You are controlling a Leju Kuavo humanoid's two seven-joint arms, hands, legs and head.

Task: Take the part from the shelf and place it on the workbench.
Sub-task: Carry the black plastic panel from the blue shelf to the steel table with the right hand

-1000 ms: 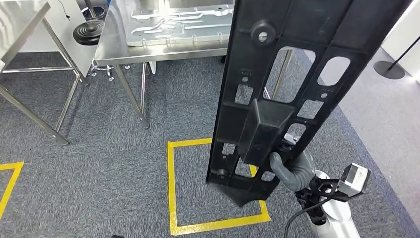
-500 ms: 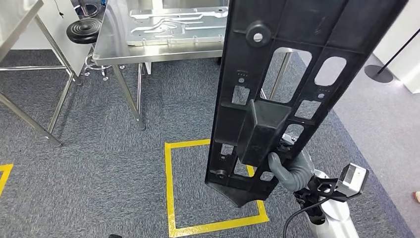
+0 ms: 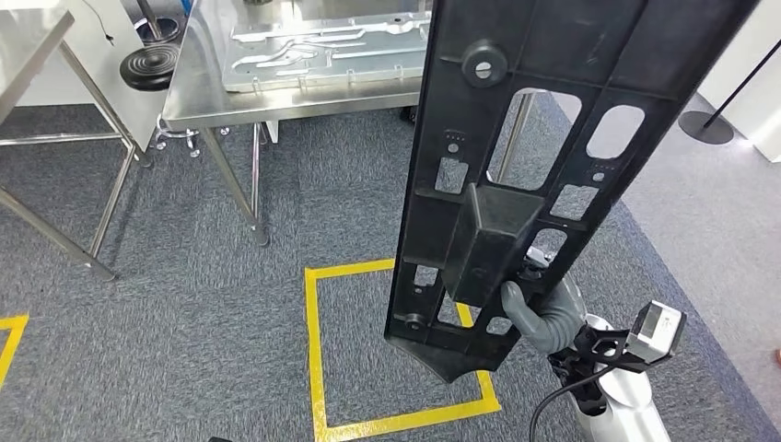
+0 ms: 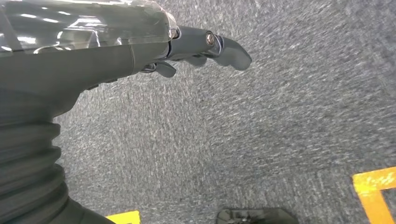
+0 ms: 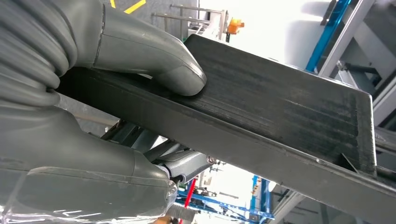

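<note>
A long black plastic part (image 3: 516,157) with cut-out windows and a raised box stands upright in front of me in the head view. My right hand (image 3: 543,318) grips its lower edge from behind. In the right wrist view the grey thumb (image 5: 163,60) presses on the part (image 5: 280,107) and the fingers wrap under it. My left hand (image 4: 205,46) hangs over the grey carpet with its fingers loosely extended and nothing in them. The steel workbench (image 3: 198,87) stands ahead at the upper left, with a shiny metal panel (image 3: 322,46) lying on it.
A second steel table (image 3: 37,37) stands at the far left, and a black round stool (image 3: 152,64) sits between the tables. A yellow taped square (image 3: 313,350) marks the carpet below the part. A black stanchion base (image 3: 705,124) stands at the right.
The whole view has shifted slightly; the workbench sits a little further left in the picture. The part stays held in my right hand in the same pose.
</note>
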